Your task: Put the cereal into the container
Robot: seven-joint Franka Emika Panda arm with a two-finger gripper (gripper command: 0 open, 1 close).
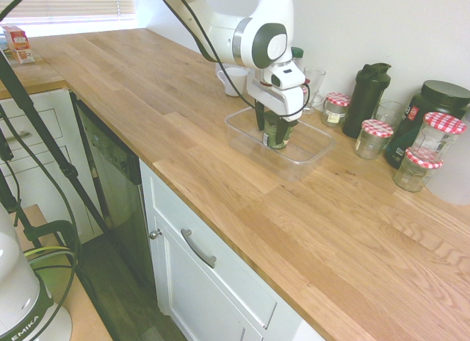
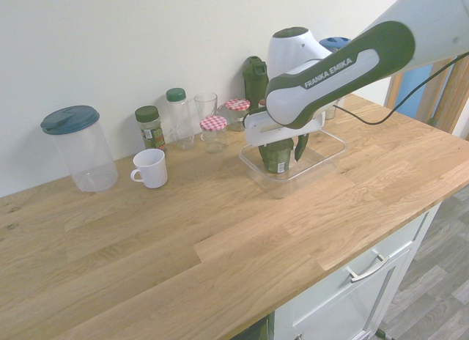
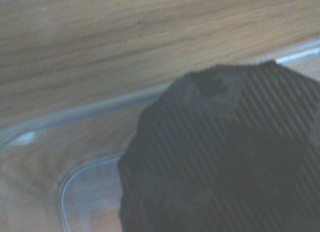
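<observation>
Pincer (image 1: 277, 125) pinching cereal (image 1: 277, 132) from above, fingers on either side of cereal. Cereal upright inside tub (image 1: 312, 146), near bench's back edge, lid filling wrist view.

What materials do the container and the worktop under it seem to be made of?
The container: clear, glossy plastic by its look; the wood shows through its walls and the rim catches light. The worktop: wood, likely oak staves with a satin finish, judging by the visible grain and plank joints.
</observation>
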